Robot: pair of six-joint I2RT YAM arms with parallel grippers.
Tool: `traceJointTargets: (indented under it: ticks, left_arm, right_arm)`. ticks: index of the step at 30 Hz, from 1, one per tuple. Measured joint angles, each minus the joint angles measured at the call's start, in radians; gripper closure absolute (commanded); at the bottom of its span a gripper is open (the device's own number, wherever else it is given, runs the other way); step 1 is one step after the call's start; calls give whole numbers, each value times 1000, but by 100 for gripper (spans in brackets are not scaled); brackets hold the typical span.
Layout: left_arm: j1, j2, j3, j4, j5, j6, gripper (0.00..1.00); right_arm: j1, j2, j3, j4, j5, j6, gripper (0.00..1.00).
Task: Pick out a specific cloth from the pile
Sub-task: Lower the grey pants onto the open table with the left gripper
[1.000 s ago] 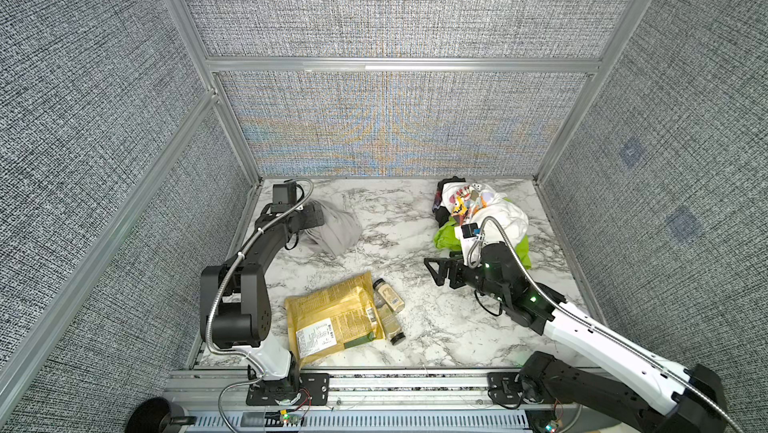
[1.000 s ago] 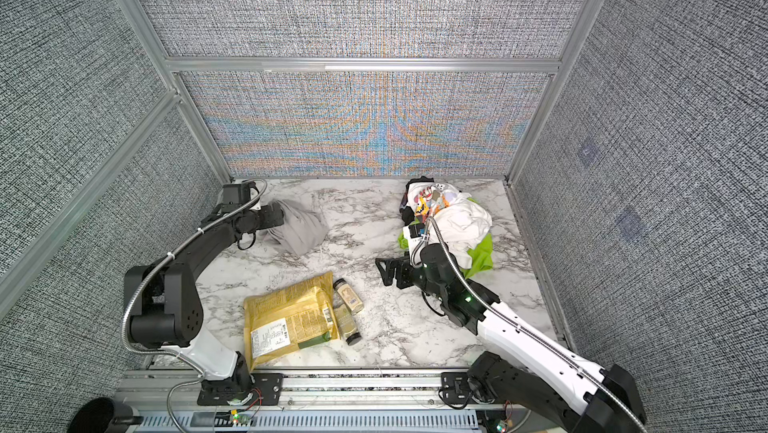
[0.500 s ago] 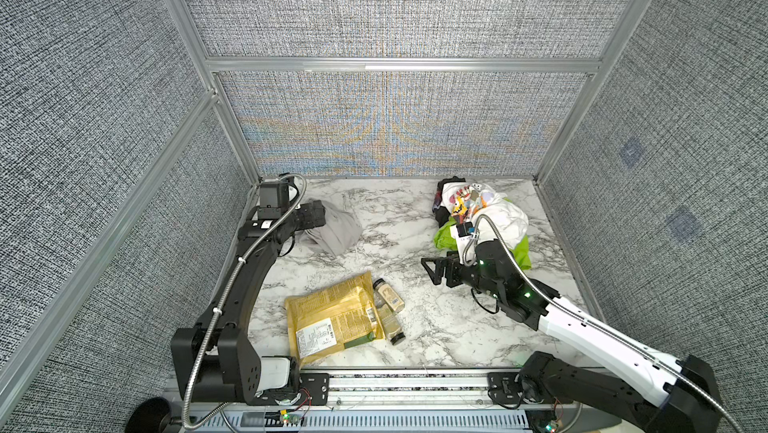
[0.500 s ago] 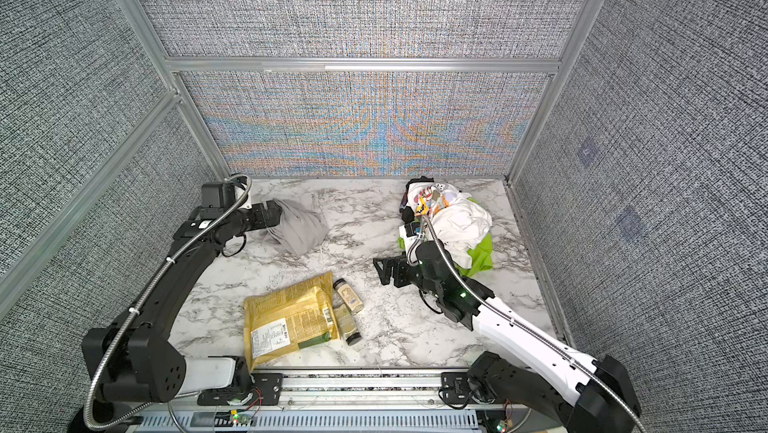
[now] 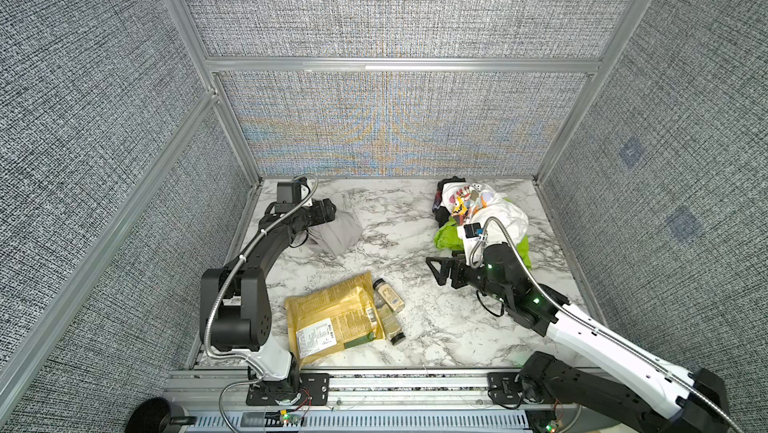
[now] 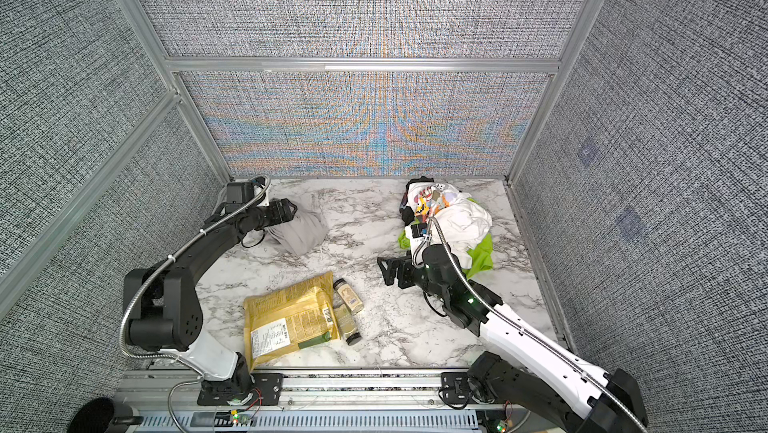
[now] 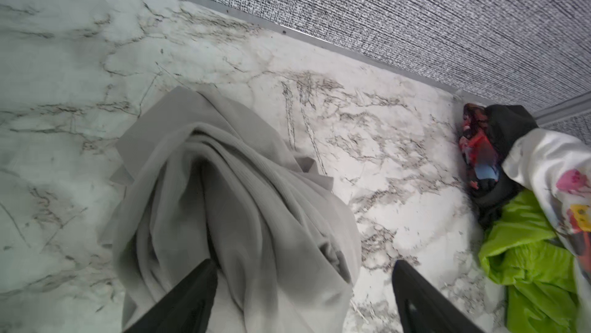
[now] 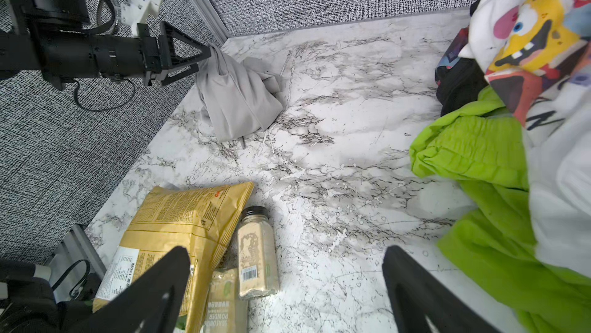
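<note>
Grey, soft, plain: the cloth (image 5: 334,233) sits bunched on the marble top (image 5: 399,219) near the back left corner, well apart from the pile (image 5: 478,212) at the back right. So it is already separated. White, bright green, cartoon print and black lie heaped together over there.

My left gripper (image 7: 300,267) is at the wall-side edge of the cloth, jaws spread wide. In the left wrist view, folds lie below one of my fingers, without touching it. The opposite finger stands clear over bare marble. Nothing is pinched. The right wrist view shows the fabric rising to a peak behind the left gripper (image 8: 203,58). My guess is that it rests on the marble, not in my grip.

My right gripper (image 5: 434,271) is spread too, and empty. It hovers high over bare marble between the pile and the two spice jars (image 5: 388,298), which lie beside the yellow packet (image 5: 332,320) at the front. I read this as parked: near the pile should it need steadying, but touching nothing.

Judgement: the picking-out looks essentially done. My left fingers are already free of the fabric. The risk is that a finger dipping down snags a fold and drags the cloth along.
</note>
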Motion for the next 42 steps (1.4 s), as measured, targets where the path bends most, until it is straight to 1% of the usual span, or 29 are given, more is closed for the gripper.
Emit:
traceJointTargets:
  ticks: [3,5,7,9,13,18,22,25,31,34,37,39,42]
  left_arm:
    - [-10,77,31,13,-80,5,10]
    - [-16,127,36,14,-107,5,19]
    - [-21,176,36,13,-127,9,20]
    - [-23,218,39,21,-132,10,21]
    - [-24,264,35,100,-130,-5,21]
    - [-25,323,31,205,-111,-30,21]
    - [-24,358,56,240,-108,-35,21]
    - [-24,349,54,242,-106,-46,19]
    - [-24,298,45,183,-101,-50,14]
    - [-24,232,22,163,-90,-52,12]
    - [-24,151,4,123,-73,-60,12]
    - [-24,109,-3,126,-69,-60,12]
    - [-24,73,-34,116,-69,-60,12]
  right_arm:
    - [0,-12,-6,-6,11,0,1]
    - [0,-16,-8,-13,18,0,1]
    - [0,-20,-8,-17,20,0,1]
    - [0,-29,-8,-18,13,-10,1]
    - [0,-55,-11,-6,-29,-32,1]
    - [0,-94,-38,19,-52,-43,1]
    - [0,-119,-48,34,-58,-47,1]
    - [0,-127,-48,34,-58,-50,1]
    - [0,-126,-45,29,-52,-57,1]
    - [0,-125,-45,26,-49,-62,1]
    - [0,-126,-32,14,-49,-72,1]
    - [0,-127,-24,14,-50,-79,1]
    - [0,-127,-19,11,-51,-83,1]
